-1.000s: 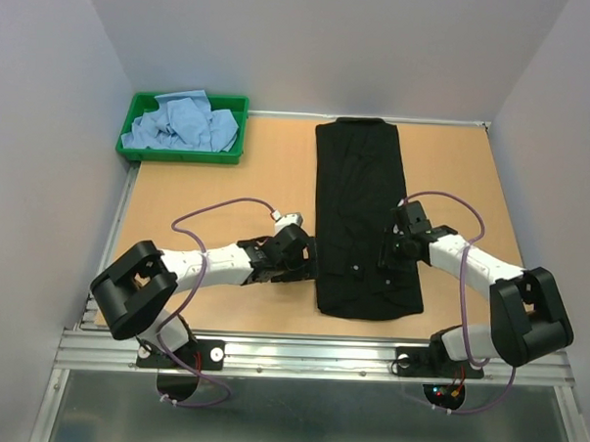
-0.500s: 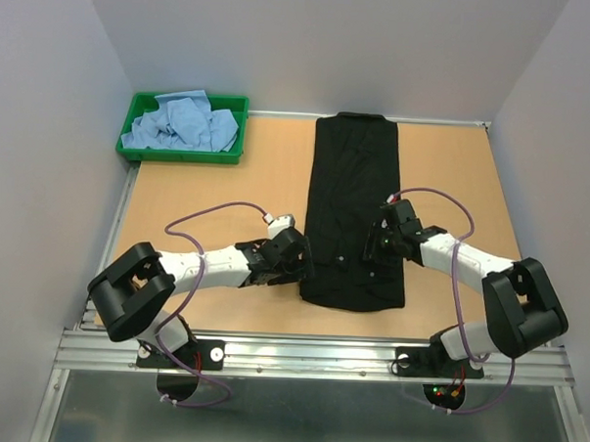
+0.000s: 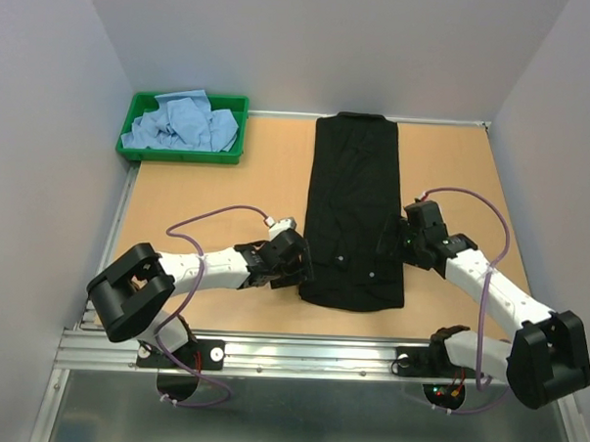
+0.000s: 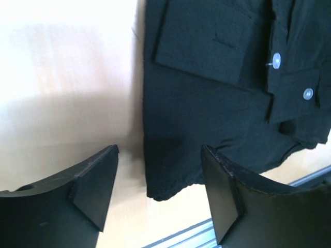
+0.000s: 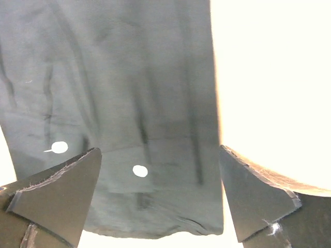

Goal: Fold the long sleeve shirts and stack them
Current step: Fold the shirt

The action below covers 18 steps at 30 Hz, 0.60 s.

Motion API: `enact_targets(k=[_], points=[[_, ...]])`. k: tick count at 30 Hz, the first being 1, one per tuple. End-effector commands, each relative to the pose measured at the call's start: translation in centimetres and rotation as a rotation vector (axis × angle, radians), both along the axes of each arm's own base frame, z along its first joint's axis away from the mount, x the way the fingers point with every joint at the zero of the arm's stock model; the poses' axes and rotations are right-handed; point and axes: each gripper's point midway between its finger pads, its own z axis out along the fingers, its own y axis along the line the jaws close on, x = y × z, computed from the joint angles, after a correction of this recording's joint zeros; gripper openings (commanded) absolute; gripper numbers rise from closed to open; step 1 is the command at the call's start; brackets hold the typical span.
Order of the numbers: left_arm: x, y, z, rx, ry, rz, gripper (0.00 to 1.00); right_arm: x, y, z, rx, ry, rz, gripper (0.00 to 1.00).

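Over at 10 o'clock the light blue shirts (image 3: pixel 182 123) are bunched up in the green tray (image 3: pixel 132 147), not started yet. The left gripper (image 3: pixel 295 267) sits low at the black shirt's (image 3: pixel 353 204) near-left corner. The wrist view shows its jaws spread wide with nothing in them, and that hem corner (image 4: pixel 165 181) lies right between them.

The black shirt itself lies flat on the surface (image 3: pixel 228 189) as one long narrow strip. Its long axis runs straight 12 to 6, with the hem at the 6 end nearest the arms.

The right gripper (image 3: pixel 390 243) is on the strip's right edge, a bit further up from the hem than the left one. Its jaws are also wide apart and empty, with cloth and two pale buttons (image 5: pixel 139 170) below them.

So I'd guess the next fold goes hem toward 12. The left arm is the one lined up on a hem corner, while the right would have to slide toward 6 to match.
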Motion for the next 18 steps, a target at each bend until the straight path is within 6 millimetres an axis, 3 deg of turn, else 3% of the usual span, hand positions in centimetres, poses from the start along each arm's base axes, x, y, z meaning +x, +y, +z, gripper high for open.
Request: enact_targets(k=[1, 4, 8, 18], points=[[-1.4, -0.8, -0.7, -0.018, 0.047, -0.046, 0.73, -2.5, -3.9, -1.0, -0.064, 0.051, -0.135, 1.0], [-1.8, -0.6, -1.3, -0.012, 0.064, -0.053, 0.73, -3.6, -4.5, -1.6, -0.03, 0.092, -0.152, 1.0], [-2.6, -0.4, -1.9, -0.007, 0.095, -0.068, 0.7, -3.7, -3.8, -1.0, 0.03, 0.111, -0.148, 1.0], [-3.1, -0.4, -2.4, -0.004, 0.113, -0.101, 0.62, -6.3, -2.6, -3.1, 0.183, 0.26, -0.233, 0.99]])
